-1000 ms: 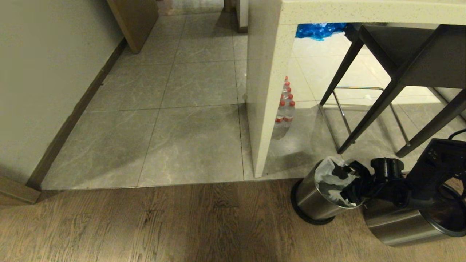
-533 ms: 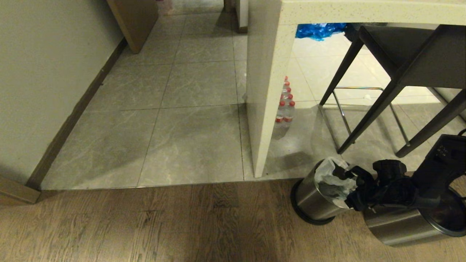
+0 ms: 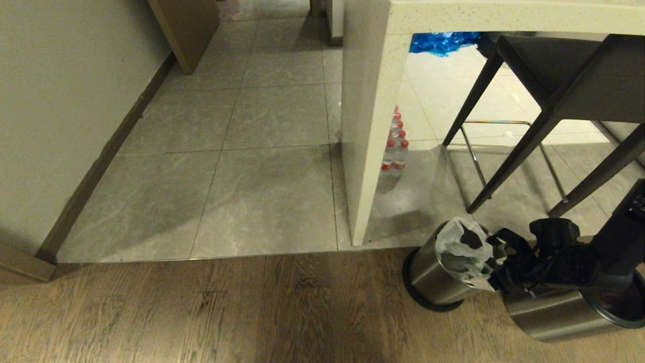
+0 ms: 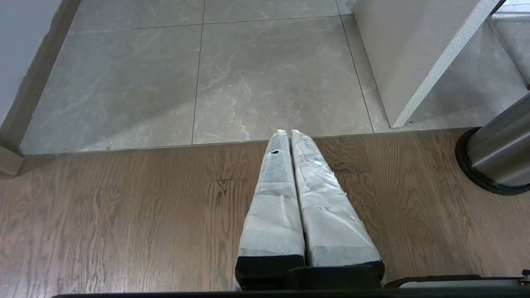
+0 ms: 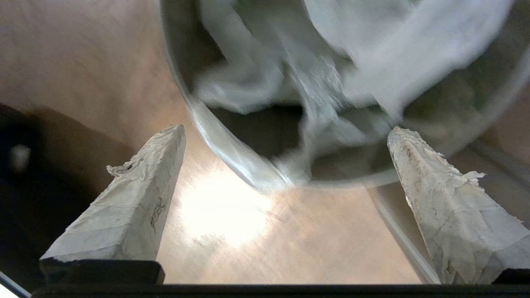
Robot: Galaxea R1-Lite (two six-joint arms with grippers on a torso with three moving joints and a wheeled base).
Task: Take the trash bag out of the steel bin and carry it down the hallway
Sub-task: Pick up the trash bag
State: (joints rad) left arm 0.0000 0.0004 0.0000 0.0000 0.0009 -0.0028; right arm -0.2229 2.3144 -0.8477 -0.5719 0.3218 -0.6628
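The steel bin point(image 3: 432, 276) stands on the wood floor at the lower right, just past the counter's end panel. The trash bag point(image 3: 461, 248), thin white plastic with dark marks, is crumpled in the bin's mouth and sticks up over the rim. My right gripper point(image 3: 500, 250) hovers at the bin's right edge, beside the bag. In the right wrist view the right gripper point(image 5: 285, 134) is open wide over the bin's rim point(image 5: 219, 138), with the bag point(image 5: 372, 49) ahead and nothing between the fingers. My left gripper point(image 4: 288, 133) is parked over the wood floor, shut and empty.
A second, larger steel bin point(image 3: 559, 312) sits under my right arm. A dark stool point(image 3: 549, 85) and the cream counter panel point(image 3: 368, 126) stand behind the bin, with water bottles point(image 3: 395, 151) and a blue bag point(image 3: 441, 41) beyond. The grey-tiled hallway point(image 3: 252, 151) runs ahead on the left.
My right gripper has shifted slightly up and to the right, staying at the bin's right edge, still open. The bag's top has shifted slightly.
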